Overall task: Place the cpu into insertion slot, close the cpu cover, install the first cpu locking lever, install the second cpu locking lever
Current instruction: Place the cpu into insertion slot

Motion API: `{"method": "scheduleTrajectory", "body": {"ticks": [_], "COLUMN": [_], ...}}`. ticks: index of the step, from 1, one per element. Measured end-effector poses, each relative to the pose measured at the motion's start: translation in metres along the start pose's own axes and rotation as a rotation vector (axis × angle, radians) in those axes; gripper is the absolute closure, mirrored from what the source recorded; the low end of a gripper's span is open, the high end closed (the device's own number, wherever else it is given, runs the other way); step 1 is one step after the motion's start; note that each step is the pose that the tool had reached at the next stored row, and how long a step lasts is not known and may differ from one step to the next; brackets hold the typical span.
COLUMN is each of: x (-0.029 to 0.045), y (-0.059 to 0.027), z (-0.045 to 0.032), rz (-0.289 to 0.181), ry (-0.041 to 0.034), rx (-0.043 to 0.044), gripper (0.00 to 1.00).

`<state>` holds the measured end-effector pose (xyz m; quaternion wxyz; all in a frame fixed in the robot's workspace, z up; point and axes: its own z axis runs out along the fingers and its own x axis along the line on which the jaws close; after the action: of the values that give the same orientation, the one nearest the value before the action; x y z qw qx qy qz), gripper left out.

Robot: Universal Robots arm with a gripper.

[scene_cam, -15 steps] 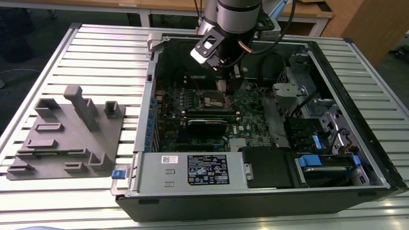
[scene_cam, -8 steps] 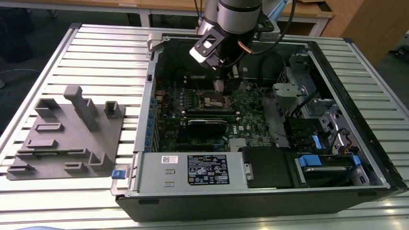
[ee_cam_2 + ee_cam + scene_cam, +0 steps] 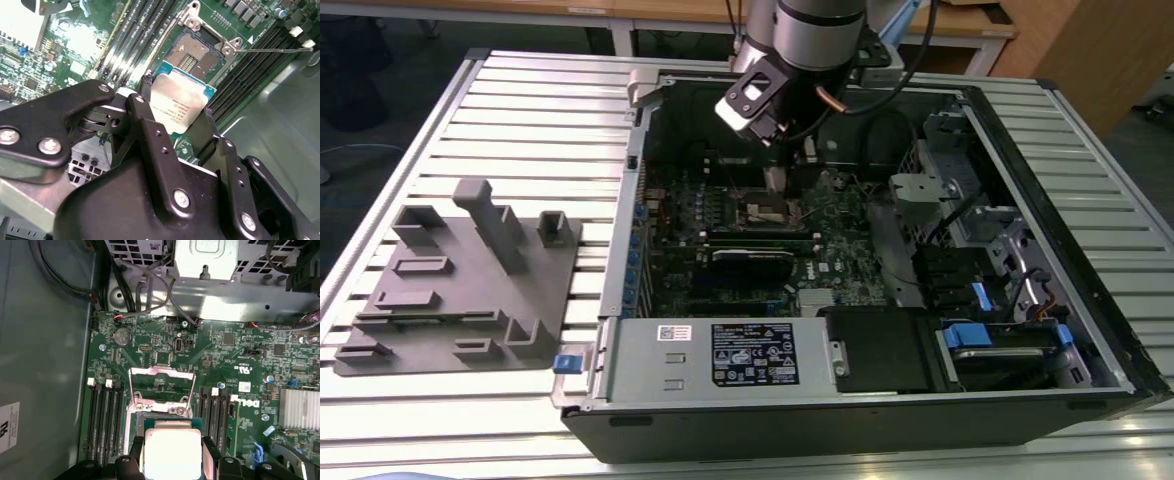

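Atop a slatted metal counter [image 3: 520, 110]: open computer case [image 3: 854, 430], lying flat, green motherboard [image 3: 841, 240] facing up. Beside it, toward the exterior view's left, grey moulded fixture [image 3: 454, 280]. Reaching steeply down into the case from its far edge: robot arm [image 3: 821, 30], wrist upright, claw [image 3: 177, 107] aimed at the board. Clenched on the cpu [image 3: 182, 102], black fingers [image 3: 145, 100] pinching two opposite edges, silver top seen in both wrist views. Held just over the insertion slot [image 3: 192, 52], not yet seated, contact bed bare. Beyond the slot, cpu cover [image 3: 161, 371] swung open. Alongside, thin wire locking lever [image 3: 272, 49] lying out to the side.
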<state>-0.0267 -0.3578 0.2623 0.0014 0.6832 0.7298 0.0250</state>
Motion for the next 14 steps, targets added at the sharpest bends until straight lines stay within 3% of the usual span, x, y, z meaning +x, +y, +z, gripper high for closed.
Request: {"method": "scheduleTrajectory", "body": {"ticks": [2,3,9,14], "x": [0.0000,0.0001,-0.0001,-0.0001], "y": [-0.0006,-0.0007,-0.0009,-0.0009], "z": [0.0001,0.0004,0.0035,0.0045], "rz": [0.000,0.000,0.035,0.037], "ry": [0.0089,0.0096,0.0082,0.0083], "rx": [-0.0006,-0.0007,-0.0018,-0.0020], "gripper": [0.46,0.46,0.46,0.46]}}
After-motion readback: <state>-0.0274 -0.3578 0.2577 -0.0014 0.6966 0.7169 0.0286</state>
